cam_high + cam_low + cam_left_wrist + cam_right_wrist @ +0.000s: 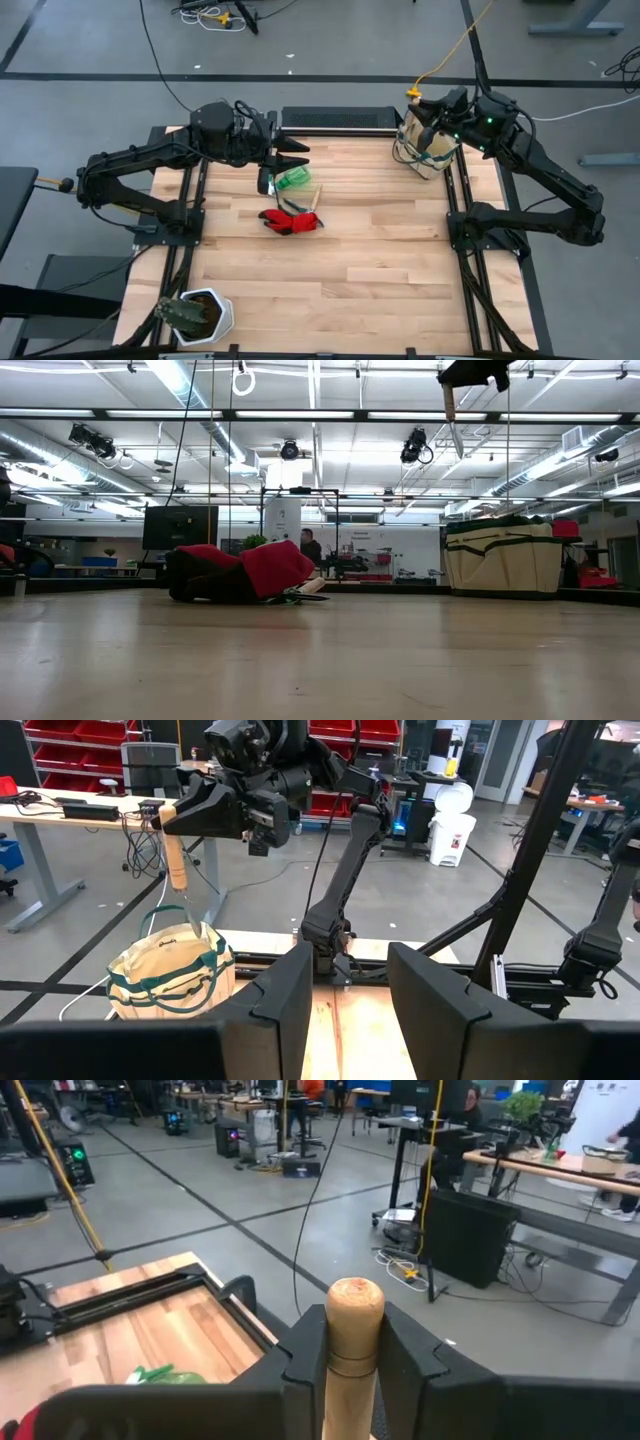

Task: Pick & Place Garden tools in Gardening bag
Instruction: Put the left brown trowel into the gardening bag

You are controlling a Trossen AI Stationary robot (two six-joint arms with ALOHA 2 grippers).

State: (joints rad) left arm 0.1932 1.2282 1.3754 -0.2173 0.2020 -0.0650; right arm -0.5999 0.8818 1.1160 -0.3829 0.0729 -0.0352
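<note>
- Pictured: right claw pinching a wooden-handled hand tool, held upright above the gardening bag at the desk's far right corner.
- Blade pointing down at the bag's mouth, directly below the claw, seemingly not yet inside.
- Risk, by judgement: released off-centre, blade could catch a looped handle or the rim and tip out onto the desk.
- Risk too of the soft bag folding under a push.
- Left claw partly open, empty, poised just above the green watering vessel.
- Red glove and slim tools lying on the near side of that claw, well apart from the bag.
</note>
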